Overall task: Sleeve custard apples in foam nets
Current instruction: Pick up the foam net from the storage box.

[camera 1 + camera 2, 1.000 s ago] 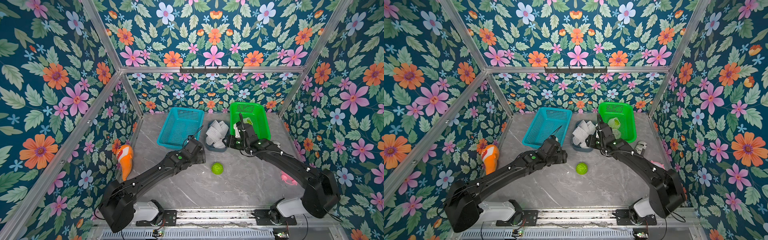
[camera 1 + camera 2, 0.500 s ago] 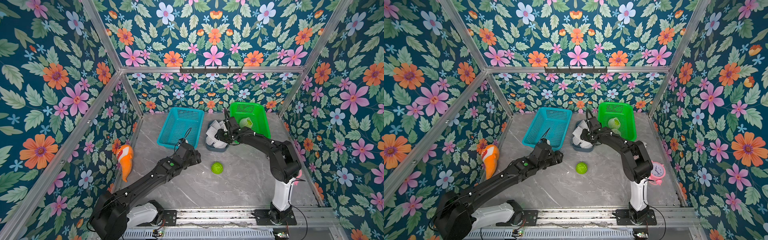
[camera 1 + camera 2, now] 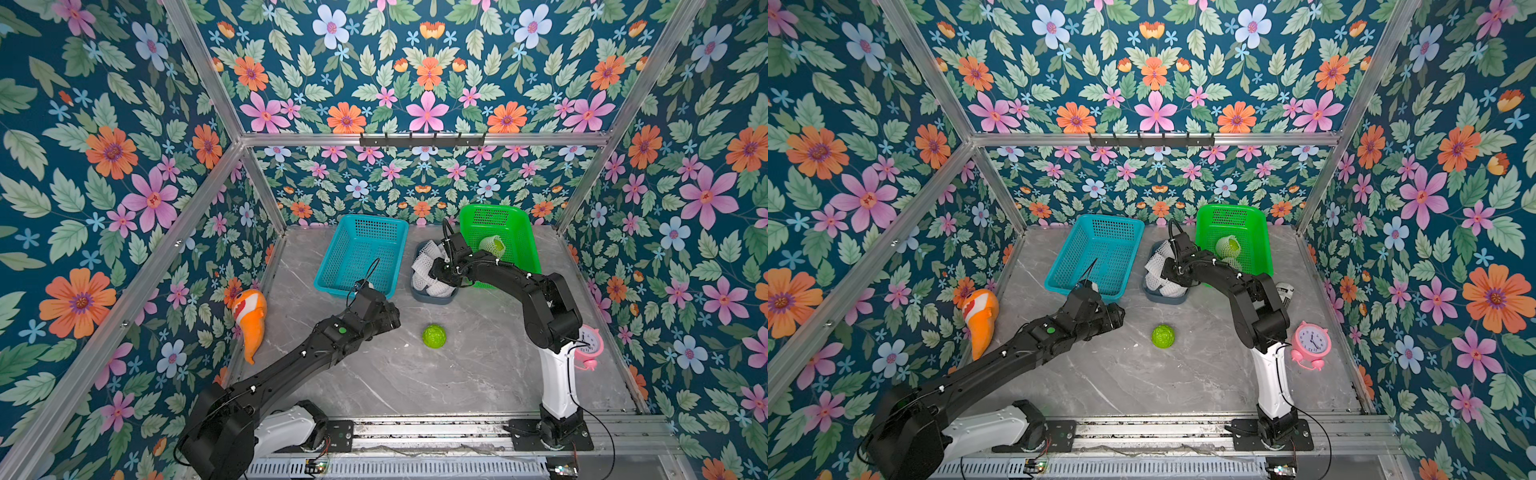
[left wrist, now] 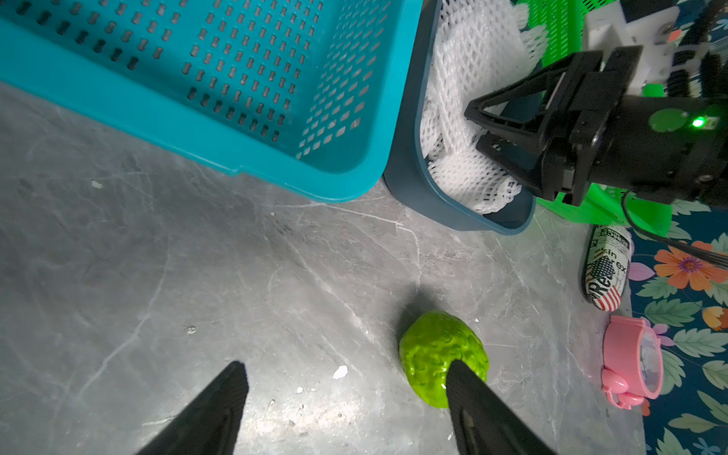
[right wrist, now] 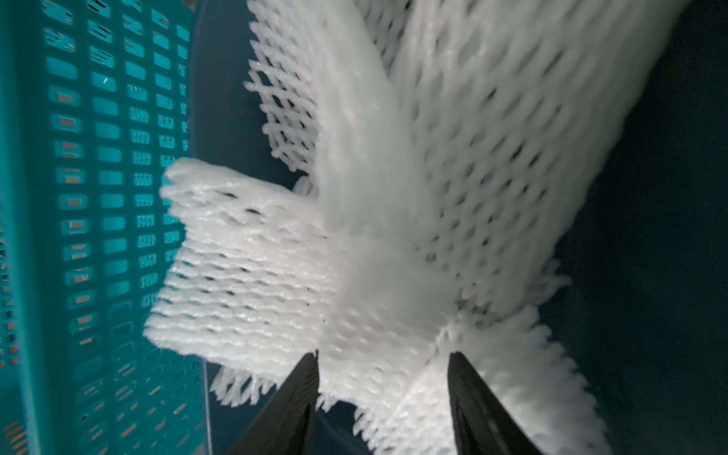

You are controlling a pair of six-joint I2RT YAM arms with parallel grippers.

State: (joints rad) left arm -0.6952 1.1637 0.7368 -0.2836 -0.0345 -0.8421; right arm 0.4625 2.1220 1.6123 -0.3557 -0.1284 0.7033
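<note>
In the grey tub (image 3: 432, 300), between teal basket (image 3: 361, 253) and green basket (image 3: 517, 232), the right pincer (image 5: 382, 358) stands apart astride foam nets (image 3: 424, 266); before the tub, a custard apple (image 3: 434, 336) lies on the counter (image 3: 415, 374) beside the gaping left pincer (image 4: 346, 364).

A grey surface (image 3: 374, 374) carries a teal basket (image 3: 370, 230) and a green basket (image 3: 490, 216) along its far edge, with a dark tub (image 3: 432, 298) of white foam nets (image 3: 422, 270) between them. A netted custard apple (image 3: 492, 246) lies in the green basket; a bare custard apple (image 3: 434, 336) sits near the middle of the surface. The left hand (image 3: 392, 319) hangs by the teal basket's near rim, apart from the bare fruit. The right hand (image 3: 435, 269) reaches into the tub among the nets. An orange fish toy (image 3: 251, 320) lies at the left edge, a pink clock (image 3: 592, 343) at the right.
</note>
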